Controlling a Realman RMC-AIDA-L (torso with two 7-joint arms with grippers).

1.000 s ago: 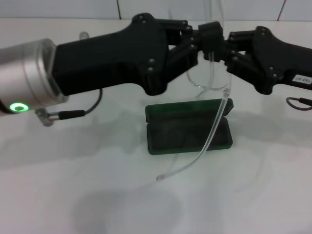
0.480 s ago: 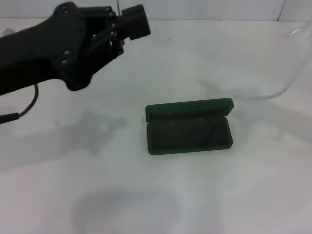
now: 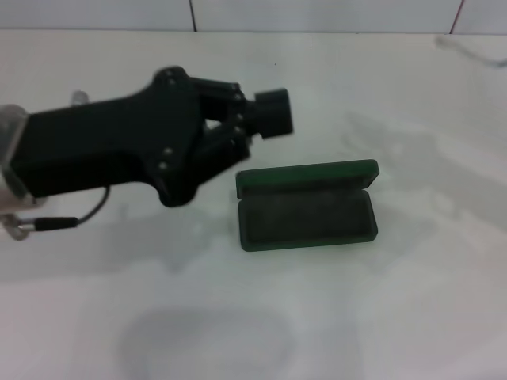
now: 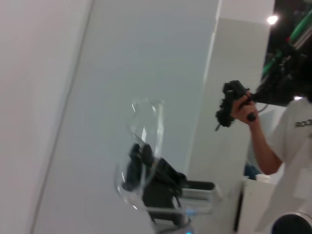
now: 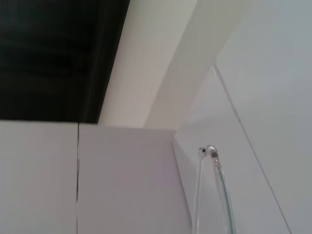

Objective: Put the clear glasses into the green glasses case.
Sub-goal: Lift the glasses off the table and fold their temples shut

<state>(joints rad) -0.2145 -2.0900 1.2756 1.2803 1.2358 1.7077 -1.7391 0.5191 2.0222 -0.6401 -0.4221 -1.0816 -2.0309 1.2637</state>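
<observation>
Clear glasses (image 4: 141, 146) now in right pincer (image 4: 139, 163)'s pinch, left pincer (image 3: 273, 111) newly lowered, grip unclear.

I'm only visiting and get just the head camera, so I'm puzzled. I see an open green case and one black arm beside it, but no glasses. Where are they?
Observer: The left wrist view shows the clear glasses up in the air, held by the right end effector, well away from the table.
Operator: Is somebody steering all this?
Observer: The same view shows a person in a white shirt gripping a black hand controller.
Operator: And the right wrist camera?
Observer: It shows only one thin clear temple arm of the glasses against a pale wall. The case is nowhere in that view.
</observation>
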